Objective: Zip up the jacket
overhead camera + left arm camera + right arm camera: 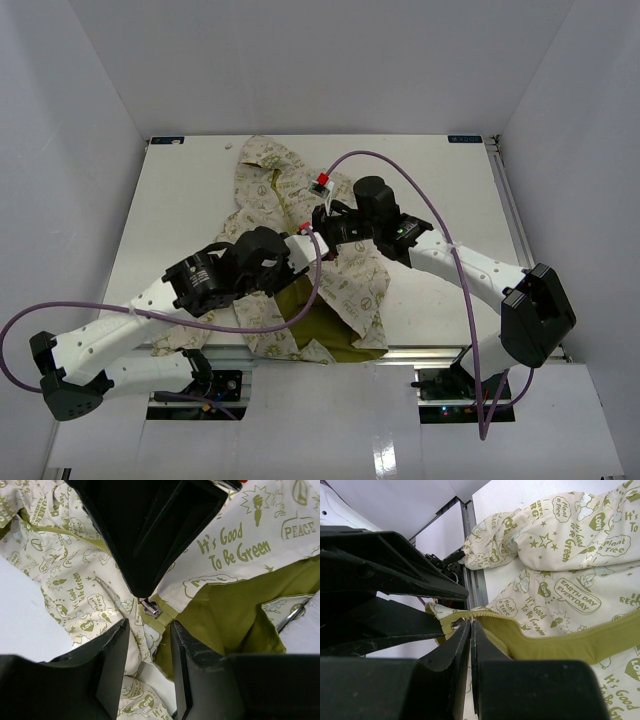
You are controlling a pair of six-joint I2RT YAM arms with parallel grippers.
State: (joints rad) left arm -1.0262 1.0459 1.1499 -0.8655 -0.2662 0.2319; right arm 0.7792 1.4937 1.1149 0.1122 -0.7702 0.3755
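Both hands meet at the jacket's open front

From above, we see the jacket [268, 190] lying rumpled on the worktop [440, 190], with the left hand [300, 246] and the right hand [324, 228] close together over the jacket's middle. In the left wrist view, our left hand's fingers stand apart, the jacket's zipper slider [150, 608] just beyond their gap, the right hand's tip just above it and olive lining [225, 615] showing. In the right wrist view, the right hand is pinched closed on the jacket's zipper pull tab
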